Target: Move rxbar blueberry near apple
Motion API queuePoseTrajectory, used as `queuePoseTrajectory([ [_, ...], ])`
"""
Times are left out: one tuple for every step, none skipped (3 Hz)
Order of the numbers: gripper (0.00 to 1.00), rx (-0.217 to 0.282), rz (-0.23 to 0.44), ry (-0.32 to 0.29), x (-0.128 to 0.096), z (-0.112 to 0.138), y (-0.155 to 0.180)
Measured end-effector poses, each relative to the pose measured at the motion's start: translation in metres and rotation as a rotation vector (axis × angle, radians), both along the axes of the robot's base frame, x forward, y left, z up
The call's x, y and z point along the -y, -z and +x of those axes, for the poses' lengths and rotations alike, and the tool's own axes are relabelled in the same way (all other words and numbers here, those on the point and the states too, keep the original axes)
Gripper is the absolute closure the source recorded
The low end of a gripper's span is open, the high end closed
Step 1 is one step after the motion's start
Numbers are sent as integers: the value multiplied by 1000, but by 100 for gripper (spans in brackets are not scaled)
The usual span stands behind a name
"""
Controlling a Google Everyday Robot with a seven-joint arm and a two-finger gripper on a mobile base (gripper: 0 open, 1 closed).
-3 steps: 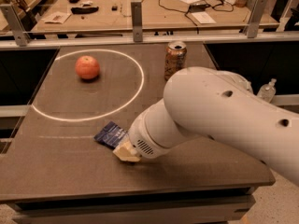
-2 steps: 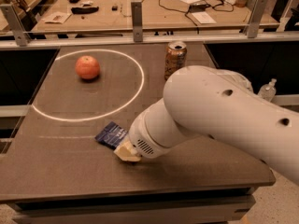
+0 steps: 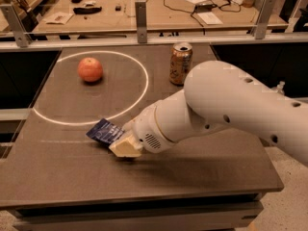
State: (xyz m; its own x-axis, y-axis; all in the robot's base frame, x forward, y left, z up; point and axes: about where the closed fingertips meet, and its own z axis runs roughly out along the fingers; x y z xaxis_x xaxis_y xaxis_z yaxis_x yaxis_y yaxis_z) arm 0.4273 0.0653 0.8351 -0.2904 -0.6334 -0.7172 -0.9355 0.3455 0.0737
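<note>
Camera view, sole view available. The dark surface point(image 3: 207, 170) fills the middle of the frame. A white painted ring point(image 3: 146, 79) marks its upper-left part. The apple point(image 3: 90, 69) sits upright inside that ring, toward the upper left of the frame, with nothing touching it. A gold-brown drink can point(image 3: 180, 63) stands upright at upper centre, just outside the ring on its right side. The rxbar blueberry point(image 3: 103, 130) lies at lower left of centre, just outside the ring's lower edge and well apart from the apple. Its right end is hidden under the tip of the end effector point(image 3: 124, 147). The white arm point(image 3: 236, 102) enters from the right edge and slopes down to that tip, which sits low at the surface and appears to be in contact with the wrapper. The end effector is clamped on the bar's right end. The bar is slightly raised at one end. Assessment: the reach to the bar appears complete and a grasp is either in hand or just made. The transfer is not done. Left to do: carry the bar up and left across the ring line, then set it down just beside the apple without knocking it.
</note>
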Motion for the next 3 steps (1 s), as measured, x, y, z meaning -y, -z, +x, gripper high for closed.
queuePoseTrajectory([
  [100,45,7,-58,-3,1,0],
  [100,45,6,-58,-3,1,0],
  [100,70,41,-15,-11,28,-6],
])
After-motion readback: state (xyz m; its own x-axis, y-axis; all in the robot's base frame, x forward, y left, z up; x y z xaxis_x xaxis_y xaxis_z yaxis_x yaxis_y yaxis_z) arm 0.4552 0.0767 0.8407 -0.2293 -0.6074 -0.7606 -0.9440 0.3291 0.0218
